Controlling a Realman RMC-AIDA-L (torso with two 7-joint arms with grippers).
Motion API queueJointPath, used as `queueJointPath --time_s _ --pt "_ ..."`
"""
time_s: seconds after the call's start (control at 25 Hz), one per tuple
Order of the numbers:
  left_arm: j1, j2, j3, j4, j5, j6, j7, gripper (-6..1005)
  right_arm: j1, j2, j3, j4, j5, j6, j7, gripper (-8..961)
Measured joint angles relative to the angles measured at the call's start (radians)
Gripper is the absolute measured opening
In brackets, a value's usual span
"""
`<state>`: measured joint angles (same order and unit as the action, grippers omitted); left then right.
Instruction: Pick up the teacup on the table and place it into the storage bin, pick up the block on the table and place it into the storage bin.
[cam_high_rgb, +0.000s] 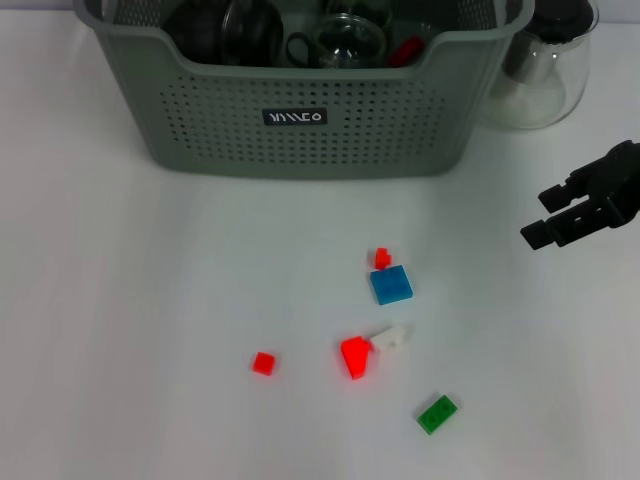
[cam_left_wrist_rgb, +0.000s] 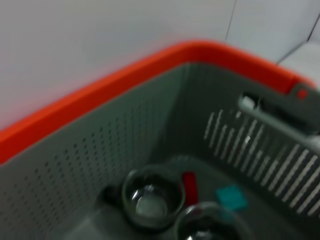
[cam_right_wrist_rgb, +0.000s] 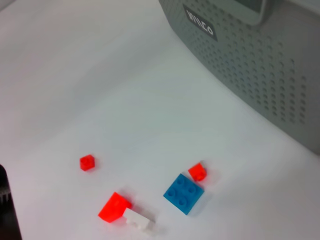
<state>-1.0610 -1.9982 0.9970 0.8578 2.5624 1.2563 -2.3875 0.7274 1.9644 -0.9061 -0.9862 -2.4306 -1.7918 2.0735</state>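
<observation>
The grey-green storage bin (cam_high_rgb: 300, 120) stands at the back of the white table. Inside it lie clear glass teacups (cam_high_rgb: 350, 40), seen close in the left wrist view as a teacup (cam_left_wrist_rgb: 150, 200) beside a red block (cam_left_wrist_rgb: 190, 187) and a teal block (cam_left_wrist_rgb: 231, 196). No teacup shows on the table itself. Loose blocks lie in front of the bin: a blue one (cam_high_rgb: 391, 285), a small red one (cam_high_rgb: 382, 258), a white one (cam_high_rgb: 389, 338), a red wedge (cam_high_rgb: 355, 356), another small red one (cam_high_rgb: 263, 363) and a green one (cam_high_rgb: 437, 413). My right gripper (cam_high_rgb: 548, 215) hovers open at the right, apart from the blocks. My left gripper is out of view, with its camera over the bin.
A clear glass pot (cam_high_rgb: 545, 70) with a dark lid stands right of the bin. The right wrist view shows the bin wall (cam_right_wrist_rgb: 260, 65), the blue block (cam_right_wrist_rgb: 183, 193) and the red wedge (cam_right_wrist_rgb: 114, 207) on the white table.
</observation>
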Motion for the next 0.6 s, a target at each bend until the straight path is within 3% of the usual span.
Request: queueJointPath --time_s 0.24,0.6 --pt "-0.022 -0.028 0.001 -0.014 0.073 -0.022 -0.003 221 0.003 -0.002 -0.004 0.012 -0.001 0.013 -0.010 732" --pt "-0.021 -0.042 -0.001 -0.001 0.077 -0.023 -0.005 231 0.003 -0.002 -0.007 0.012 -0.001 0.015 -0.014 731"
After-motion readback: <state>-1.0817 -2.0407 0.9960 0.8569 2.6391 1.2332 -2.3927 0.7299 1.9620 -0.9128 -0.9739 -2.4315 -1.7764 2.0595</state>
